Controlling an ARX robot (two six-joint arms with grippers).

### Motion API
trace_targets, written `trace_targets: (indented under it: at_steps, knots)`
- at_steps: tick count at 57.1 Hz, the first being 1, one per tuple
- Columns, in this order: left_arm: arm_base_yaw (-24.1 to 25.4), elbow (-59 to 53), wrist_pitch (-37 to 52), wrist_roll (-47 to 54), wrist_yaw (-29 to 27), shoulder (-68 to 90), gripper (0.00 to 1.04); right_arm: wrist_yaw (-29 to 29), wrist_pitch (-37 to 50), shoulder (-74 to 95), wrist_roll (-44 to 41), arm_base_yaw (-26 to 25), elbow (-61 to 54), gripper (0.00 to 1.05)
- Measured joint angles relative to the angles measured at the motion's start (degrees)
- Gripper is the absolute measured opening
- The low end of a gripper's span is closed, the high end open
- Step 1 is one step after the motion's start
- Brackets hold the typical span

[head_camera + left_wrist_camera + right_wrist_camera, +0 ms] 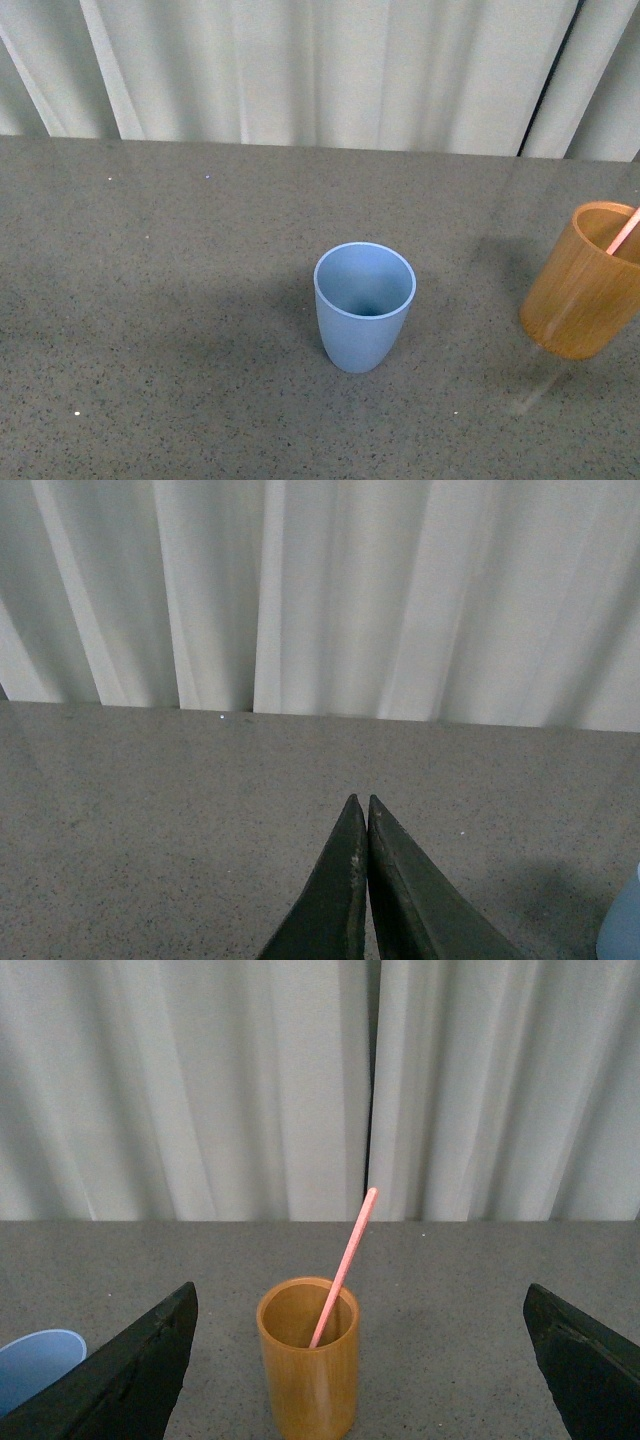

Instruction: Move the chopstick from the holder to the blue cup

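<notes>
Grey speckled table point(150, 330), bare apart from two cups.

Holder point(580, 290) stands upright at 3 o'clock from the blue cup point(363, 310), well apart from it. Both mouths face up, probably so a stick lifts out of one and drops into the other.

Blue cup: empty.

Right gripper point(360, 1300): fingers spread wide, framing the holder, apparently lined up for the grab.

Left gripper point(362, 802): fingers pressed together, holding nothing.

Chopstick point(343, 1265): in the holder, leaning on its rim, top well clear.
</notes>
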Motion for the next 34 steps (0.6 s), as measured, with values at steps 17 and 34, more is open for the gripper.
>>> trace_targets:
  at_steps: [17, 34]
  knots:
    - [0.0, -1.6, -5.3, 0.0, 0.1, -8.4, 0.04, 0.0, 0.0, 0.0, 0.0, 0.0, 0.0, 0.95]
    - [0.0, -1.6, -10.6, 0.0, 0.2, -13.6, 0.04, 0.0, 0.0, 0.0, 0.0, 0.0, 0.0, 0.95]
